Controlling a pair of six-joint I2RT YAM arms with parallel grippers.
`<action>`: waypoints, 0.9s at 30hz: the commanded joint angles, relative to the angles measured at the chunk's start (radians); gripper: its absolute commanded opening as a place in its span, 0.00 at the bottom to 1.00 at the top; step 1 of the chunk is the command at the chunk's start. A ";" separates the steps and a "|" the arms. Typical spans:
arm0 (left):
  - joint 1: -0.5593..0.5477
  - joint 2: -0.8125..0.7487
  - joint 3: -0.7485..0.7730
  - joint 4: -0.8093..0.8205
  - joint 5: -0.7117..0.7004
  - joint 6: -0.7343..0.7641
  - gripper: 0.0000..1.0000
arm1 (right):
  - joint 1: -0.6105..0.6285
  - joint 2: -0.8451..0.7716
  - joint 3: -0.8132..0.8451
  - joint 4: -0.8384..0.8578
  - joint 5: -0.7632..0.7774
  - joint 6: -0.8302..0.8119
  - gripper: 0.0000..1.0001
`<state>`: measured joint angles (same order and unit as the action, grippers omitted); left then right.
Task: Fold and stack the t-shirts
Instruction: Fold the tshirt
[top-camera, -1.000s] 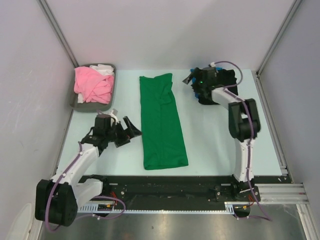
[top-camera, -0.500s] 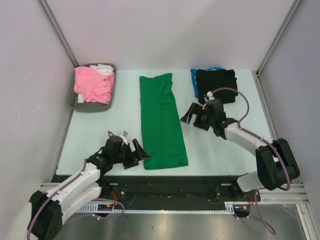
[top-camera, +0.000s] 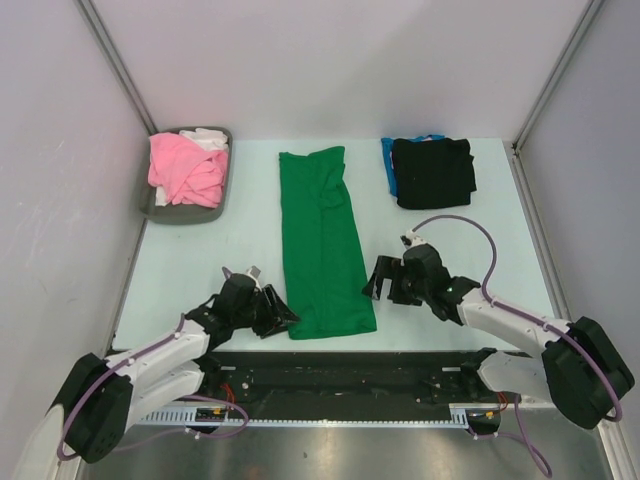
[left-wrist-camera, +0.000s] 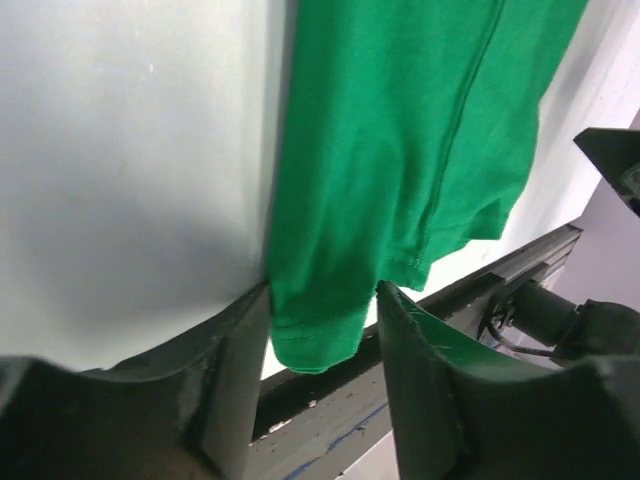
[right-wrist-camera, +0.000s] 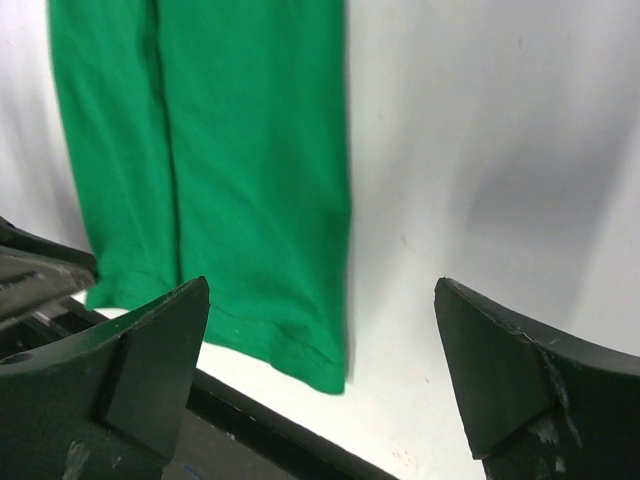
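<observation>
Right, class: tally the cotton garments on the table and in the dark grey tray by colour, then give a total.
Bright green cotton t-shirt, laid flat: 1
Black folded t-shirt: 1
Blue t-shirt beneath it: 1
Pink crumpled t-shirt: 1
White crumpled t-shirt: 1
Total: 5

The left end effector is carried from the middle left of the frame down to the lower left corner of the green t-shirt. That hem corner is now framed between its parted fingers in the left wrist view. The right end effector is taken off the black t-shirt at the upper right, which is now uncovered. It is brought down just beside the green t-shirt's lower right edge, its arm laid low over the worktop.
</observation>
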<state>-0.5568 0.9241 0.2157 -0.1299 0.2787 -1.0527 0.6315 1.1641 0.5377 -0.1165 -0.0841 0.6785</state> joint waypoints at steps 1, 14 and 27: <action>-0.008 0.059 -0.058 -0.031 -0.082 -0.004 0.50 | 0.034 -0.050 -0.059 -0.011 0.030 0.036 1.00; -0.008 0.088 -0.076 0.069 -0.088 -0.004 0.00 | 0.160 -0.089 -0.186 0.063 0.020 0.141 1.00; -0.008 -0.010 -0.110 0.041 -0.065 -0.020 0.00 | 0.214 -0.015 -0.297 0.218 0.014 0.245 0.62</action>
<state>-0.5606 0.9390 0.1425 0.0055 0.2554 -1.0821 0.8276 1.0943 0.2920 0.1070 -0.0841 0.8822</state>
